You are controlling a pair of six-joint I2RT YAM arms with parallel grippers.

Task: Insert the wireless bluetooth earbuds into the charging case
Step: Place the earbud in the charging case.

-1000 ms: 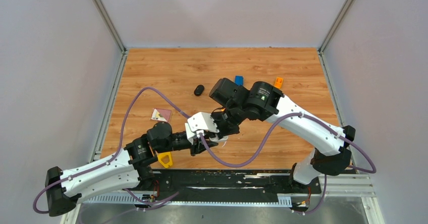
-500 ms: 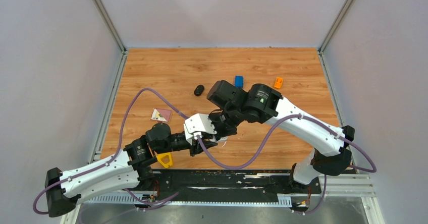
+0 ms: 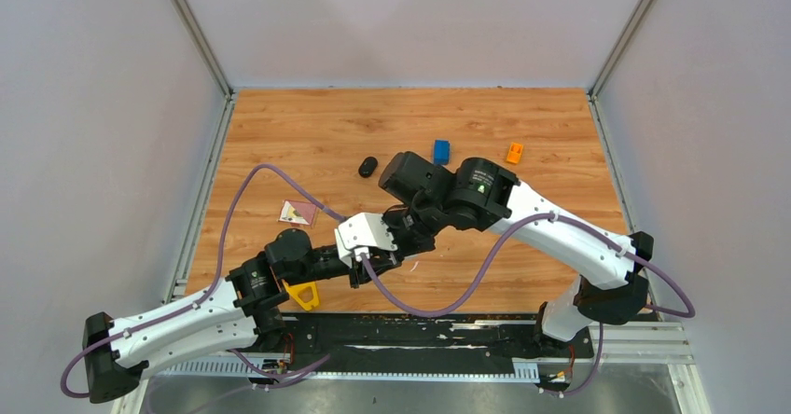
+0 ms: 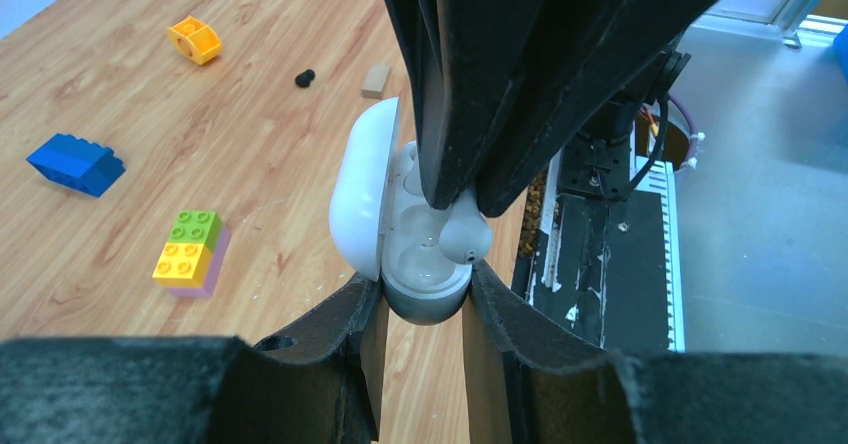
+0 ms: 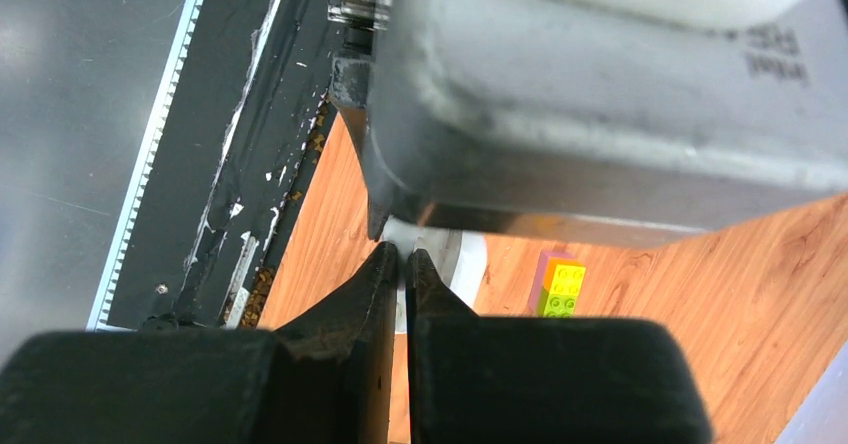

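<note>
In the left wrist view my left gripper [image 4: 420,299] is shut on the base of a white charging case [image 4: 425,289], whose lid [image 4: 358,189] stands open to the left. My right gripper [image 4: 455,199] comes down from above, shut on a glossy white earbud [image 4: 466,237] that sits at the right rim of the case, over a bare socket. A black earbud [image 4: 305,78] lies on the table beyond. In the top view the two grippers meet at the table's near middle [image 3: 403,251]. In the right wrist view the right gripper [image 5: 404,259] has its fingers almost together; the bud is hidden.
A black oval case [image 3: 368,166], a blue brick [image 3: 441,150] and an orange brick [image 3: 514,153] lie farther back. A pink card [image 3: 298,212] and a yellow piece [image 3: 304,294] lie left. A green-yellow-purple brick [image 4: 188,252] and a small tan block [image 4: 377,79] are near the case.
Both grippers, still joined at the case, have drifted a little to the left. The left wrist has moved with them.
</note>
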